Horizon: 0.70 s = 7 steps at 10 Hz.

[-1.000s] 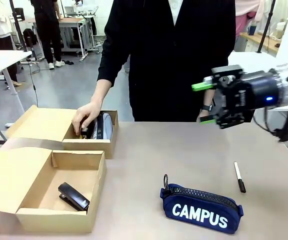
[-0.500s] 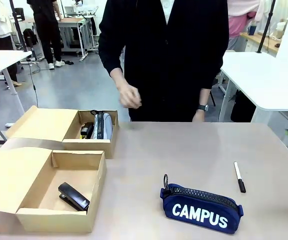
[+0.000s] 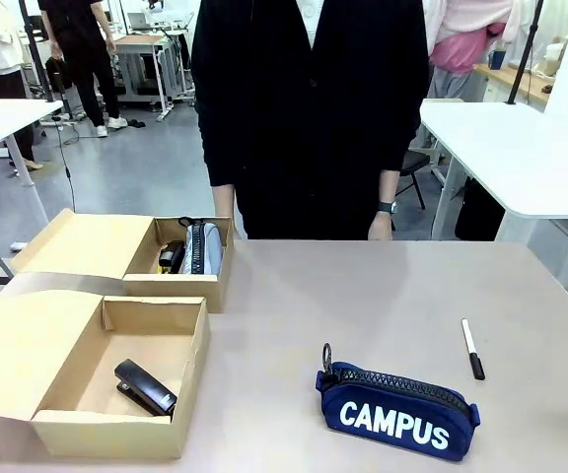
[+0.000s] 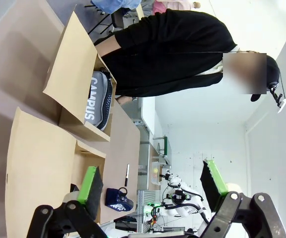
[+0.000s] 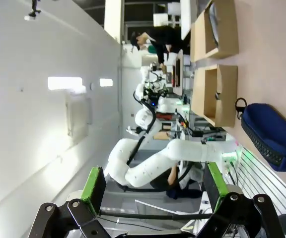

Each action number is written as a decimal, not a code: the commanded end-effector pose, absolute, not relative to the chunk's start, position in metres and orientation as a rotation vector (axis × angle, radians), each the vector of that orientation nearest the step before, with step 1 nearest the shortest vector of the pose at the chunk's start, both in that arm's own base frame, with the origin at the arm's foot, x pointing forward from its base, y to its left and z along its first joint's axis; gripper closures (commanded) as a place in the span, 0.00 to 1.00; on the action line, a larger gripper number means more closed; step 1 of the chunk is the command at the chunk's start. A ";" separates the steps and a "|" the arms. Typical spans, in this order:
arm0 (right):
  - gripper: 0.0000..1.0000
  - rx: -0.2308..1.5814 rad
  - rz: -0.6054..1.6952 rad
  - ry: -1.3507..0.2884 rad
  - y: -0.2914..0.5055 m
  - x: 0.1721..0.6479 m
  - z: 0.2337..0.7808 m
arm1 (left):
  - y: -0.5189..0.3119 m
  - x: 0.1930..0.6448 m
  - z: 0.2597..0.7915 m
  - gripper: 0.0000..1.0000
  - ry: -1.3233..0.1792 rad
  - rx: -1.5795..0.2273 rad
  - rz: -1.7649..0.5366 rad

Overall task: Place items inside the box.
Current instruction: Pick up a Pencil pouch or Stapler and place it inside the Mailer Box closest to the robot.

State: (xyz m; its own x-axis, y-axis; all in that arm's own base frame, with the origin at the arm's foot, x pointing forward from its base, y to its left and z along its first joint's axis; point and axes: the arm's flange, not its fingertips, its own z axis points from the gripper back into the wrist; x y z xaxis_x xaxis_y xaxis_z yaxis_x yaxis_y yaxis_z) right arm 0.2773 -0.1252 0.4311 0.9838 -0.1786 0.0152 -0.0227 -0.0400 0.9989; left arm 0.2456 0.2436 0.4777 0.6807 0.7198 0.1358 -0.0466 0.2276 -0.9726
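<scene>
The navy "CAMPUS" pencil case (image 3: 397, 411) lies on the table near the front, with a black marker pen (image 3: 472, 349) to its right. The near open cardboard box (image 3: 116, 426) holds a black stapler (image 3: 146, 386). The far box (image 3: 171, 289) holds a grey pencil case (image 3: 203, 248) and a yellow utility knife (image 3: 170, 256). My left gripper (image 4: 152, 181) stands open above the boxes, far from the grey pencil case (image 4: 98, 99). My right gripper (image 5: 154, 182) is open and holds nothing, with the navy case (image 5: 272, 136) off to its side.
A person in black stands at the table's far edge with both arms hanging down. The box flaps (image 3: 28, 345) lie spread out to the left. Bare tabletop (image 3: 363, 296) stretches between the boxes and the marker pen. White tables stand behind.
My right gripper has pulled back out of the front view to the right. The person's hand has come out of the far box and now hangs at the side.
</scene>
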 end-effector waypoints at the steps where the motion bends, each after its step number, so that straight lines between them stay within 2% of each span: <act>1: 0.00 1.601 -0.116 -0.141 -0.118 0.277 0.442 | 0.243 0.246 0.479 0.00 -0.684 -1.253 0.566; 7: 0.00 1.601 -0.116 -0.141 -0.118 0.277 0.442 | 0.243 0.246 0.479 0.00 -0.684 -1.253 0.566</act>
State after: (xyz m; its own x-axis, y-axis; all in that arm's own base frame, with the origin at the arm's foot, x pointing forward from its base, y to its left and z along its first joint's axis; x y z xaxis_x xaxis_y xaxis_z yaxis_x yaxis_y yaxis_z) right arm 0.2792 -0.1175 0.4356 0.9871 -0.1579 0.0252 -0.0289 -0.0214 0.9994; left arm 0.2456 0.2436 0.4777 0.6808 0.7198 0.1358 -0.0466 0.2276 -0.9726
